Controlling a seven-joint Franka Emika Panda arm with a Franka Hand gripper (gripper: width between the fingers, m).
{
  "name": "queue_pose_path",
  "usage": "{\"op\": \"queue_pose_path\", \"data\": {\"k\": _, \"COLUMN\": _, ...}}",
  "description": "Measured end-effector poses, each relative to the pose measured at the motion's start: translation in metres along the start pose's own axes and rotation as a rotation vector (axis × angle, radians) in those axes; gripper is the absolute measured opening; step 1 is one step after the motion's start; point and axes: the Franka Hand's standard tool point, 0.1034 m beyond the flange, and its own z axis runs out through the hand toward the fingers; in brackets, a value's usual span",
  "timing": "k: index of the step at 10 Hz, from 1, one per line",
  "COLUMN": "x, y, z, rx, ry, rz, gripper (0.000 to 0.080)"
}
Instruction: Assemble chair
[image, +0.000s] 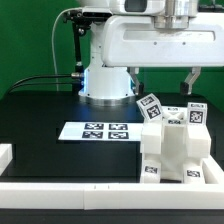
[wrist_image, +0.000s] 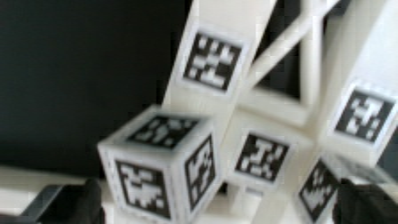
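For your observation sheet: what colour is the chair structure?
White, with black-and-white square tags; the chair structure shows best in the exterior view.

Chair right of marker board

My table is black. On it lie the marker board, flat near the middle, and the white chair, standing toward the exterior view's right. A white rail borders the near edge; the chair stands just beside it.
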Motion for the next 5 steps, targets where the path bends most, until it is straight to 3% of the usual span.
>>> {"op": "queue_pose_path", "data": {"k": 1, "x": 0.005, "y": 0.001, "z": 0.0, "rx": -0.005, "ry": 0.026, "rz": 0.001, "gripper": 0.0649}}
{"op": "queue_pose_path", "data": {"k": 2, "x": 0.002, "y": 0.002, "z": 0.001, "rx": 0.007, "ry": 0.016, "rz": -0.002, "gripper": 0.0649}}
{"op": "queue_pose_path", "data": {"k": 3, "x": -0.001, "y": 0.01, "z": 0.0, "rx": 0.079, "ry": -0.022, "rz": 0.015, "gripper": 0.0649}}
{"op": "queue_pose_path", "data": {"k": 5, "x": 0.005, "y": 0.025, "z": -0.003, "rx": 0.086, "ry": -0.001, "rz": 0.01, "gripper": 0.0649}}
